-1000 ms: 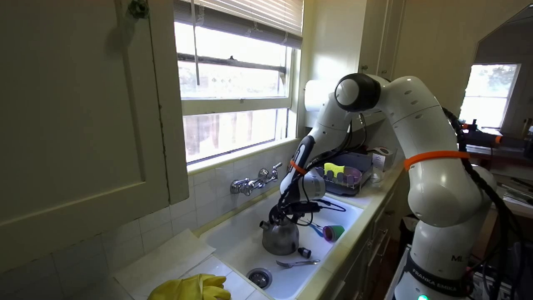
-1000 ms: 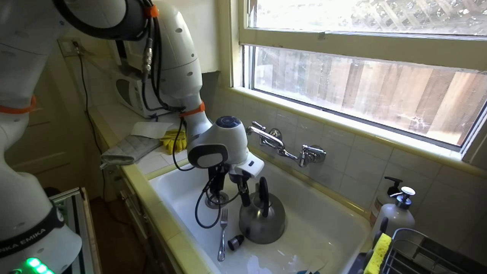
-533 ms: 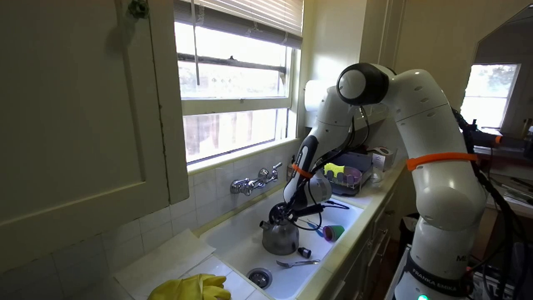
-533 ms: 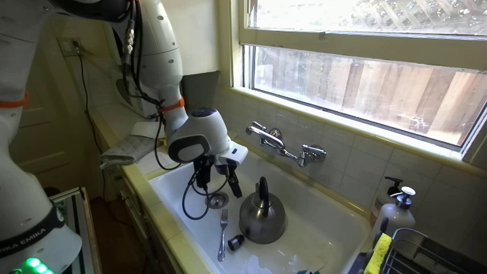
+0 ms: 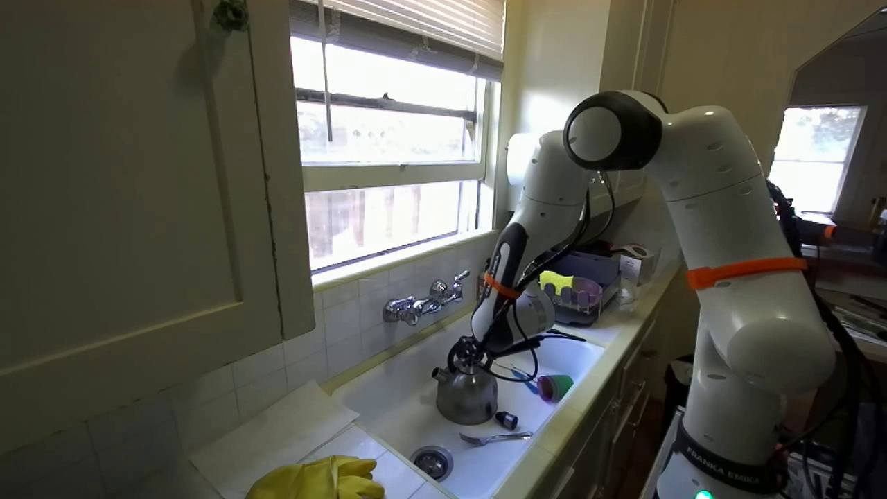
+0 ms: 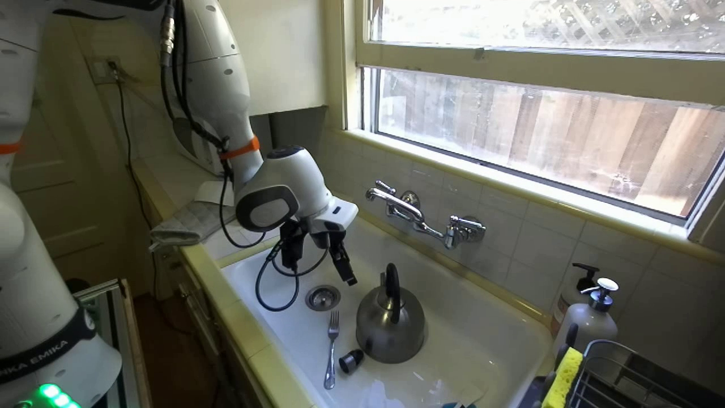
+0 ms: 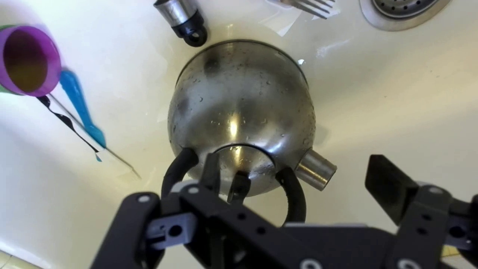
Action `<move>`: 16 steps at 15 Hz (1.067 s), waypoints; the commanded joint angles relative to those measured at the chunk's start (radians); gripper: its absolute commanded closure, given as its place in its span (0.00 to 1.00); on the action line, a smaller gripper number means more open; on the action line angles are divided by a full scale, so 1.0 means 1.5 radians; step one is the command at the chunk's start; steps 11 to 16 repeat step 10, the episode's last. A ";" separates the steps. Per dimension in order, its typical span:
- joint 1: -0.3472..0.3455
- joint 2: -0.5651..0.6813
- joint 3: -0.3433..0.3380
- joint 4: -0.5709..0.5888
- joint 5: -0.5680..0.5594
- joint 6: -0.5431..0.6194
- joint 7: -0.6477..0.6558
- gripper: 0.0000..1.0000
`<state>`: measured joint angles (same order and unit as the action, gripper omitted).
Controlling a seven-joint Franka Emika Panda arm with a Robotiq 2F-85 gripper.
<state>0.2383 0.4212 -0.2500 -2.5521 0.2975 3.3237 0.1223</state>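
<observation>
A steel kettle [image 6: 391, 334] with a black arched handle [image 6: 392, 289] stands upright in the white sink. It shows in both exterior views [image 5: 467, 402] and fills the middle of the wrist view [image 7: 239, 93], its short spout [image 7: 316, 169] to the right. My gripper [image 6: 346, 272] is open and empty, above the sink beside the kettle, apart from its handle. In the wrist view my gripper's fingers [image 7: 294, 164] are spread wide, and the left finger and gripper body cover part of the handle. A small steel-and-black cap-like piece [image 7: 183, 20] and a fork [image 6: 331, 351] lie beside the kettle.
A purple-green cup [image 5: 554, 388] and a blue utensil [image 7: 80, 102] lie in the sink. The drain [image 6: 323, 297] is near one end. A wall faucet [image 6: 405, 209] juts over the back edge. Soap bottles [image 6: 592, 326], a yellow sponge [image 6: 563, 377] and yellow gloves [image 5: 315, 478] are around the sink.
My gripper has moved up and away from the kettle handle, leftward in an exterior view, and the arm's elbow has risen. The kettle stays in place.
</observation>
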 commanded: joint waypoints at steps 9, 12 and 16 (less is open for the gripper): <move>0.096 -0.009 -0.073 -0.003 0.053 0.000 0.026 0.00; 0.096 -0.010 -0.073 -0.004 0.053 0.000 0.026 0.00; 0.096 -0.010 -0.073 -0.004 0.053 0.000 0.026 0.00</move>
